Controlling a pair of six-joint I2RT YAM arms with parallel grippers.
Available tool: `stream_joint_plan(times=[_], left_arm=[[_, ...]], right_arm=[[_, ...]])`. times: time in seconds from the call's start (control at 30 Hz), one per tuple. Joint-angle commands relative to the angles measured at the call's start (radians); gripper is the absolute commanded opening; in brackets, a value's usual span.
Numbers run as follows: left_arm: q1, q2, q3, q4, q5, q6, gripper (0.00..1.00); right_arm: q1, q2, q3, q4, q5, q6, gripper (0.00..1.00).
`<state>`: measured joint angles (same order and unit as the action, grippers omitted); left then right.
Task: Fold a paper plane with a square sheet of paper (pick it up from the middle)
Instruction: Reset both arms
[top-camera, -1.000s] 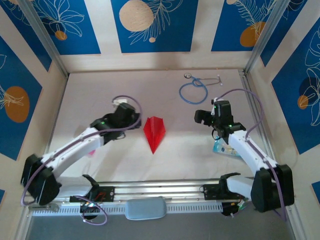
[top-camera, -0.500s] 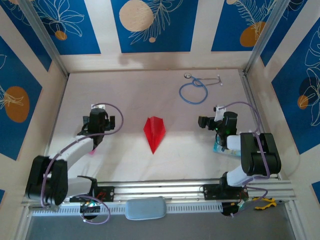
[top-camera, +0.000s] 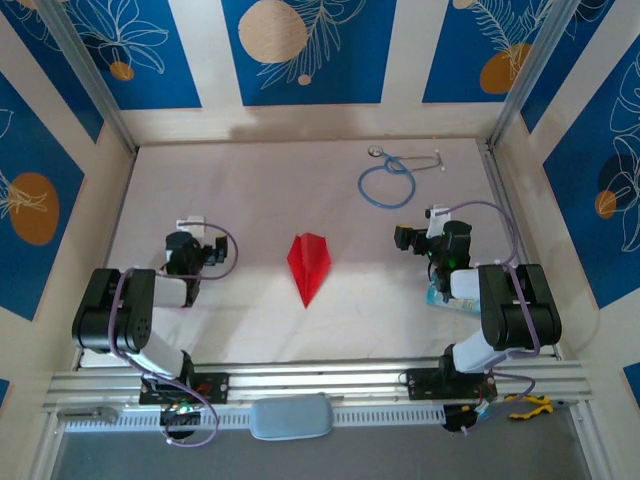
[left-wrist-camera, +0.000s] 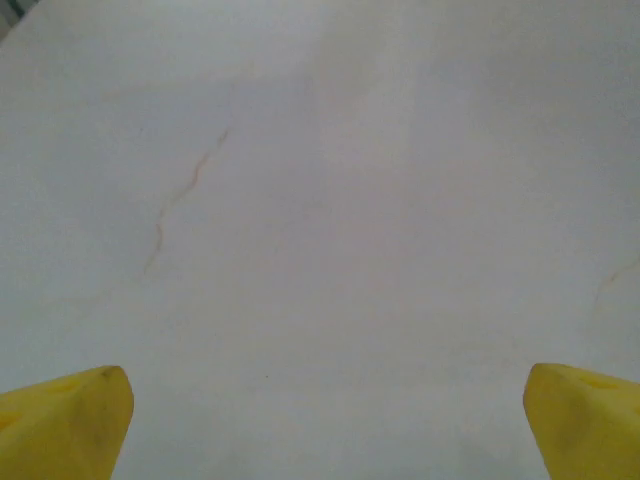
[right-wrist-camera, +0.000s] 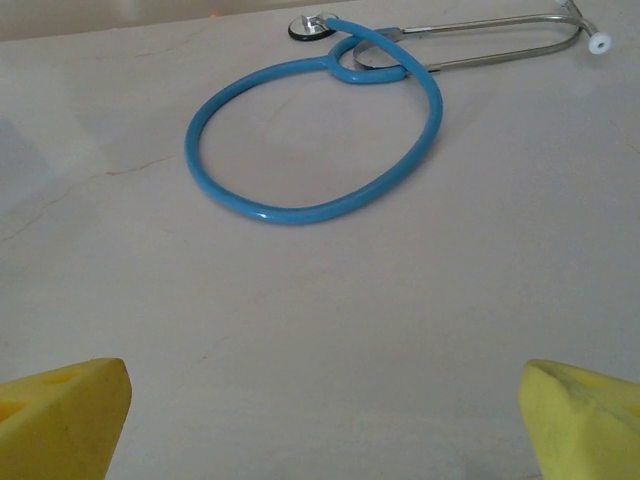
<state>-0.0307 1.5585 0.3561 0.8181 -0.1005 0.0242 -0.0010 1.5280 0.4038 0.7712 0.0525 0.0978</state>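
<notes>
Your paper plane (top-camera: 309, 266) lies on the worktop (top-camera: 250, 190) midway between the two arms, long axis running far to near (nose toward the bases). Your left gripper (left-wrist-camera: 325, 410) and right gripper (right-wrist-camera: 325, 410) both stand wide apart and empty; neither is clearly nearer

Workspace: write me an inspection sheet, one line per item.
Surface: pale table, faint hairline marks.
Job's things: red paper plane, folded, lying mid-table, apart from both claws.
Clutter: blue stethoscope at the far side; teal packet partly hidden by the right arm.
Claws: left claw open, empty; right claw open, empty.
Cables: purple cables loop off both arms.
Surroundings: blue patterned wall panels.
</notes>
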Motion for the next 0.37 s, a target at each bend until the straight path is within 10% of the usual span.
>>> stream_joint_plan(times=[0.0, 0.33], left_arm=[[-0.005, 0.004, 0.005, 0.138, 0.050, -0.021, 1.00], [-0.008, 0.002, -0.005, 0.163, 0.050, -0.016, 1.00]], right_arm=[[0.001, -0.006, 0.015, 0.029, 0.015, 0.002, 0.99], [0.001, -0.006, 0.015, 0.031, 0.017, 0.000, 0.99]])
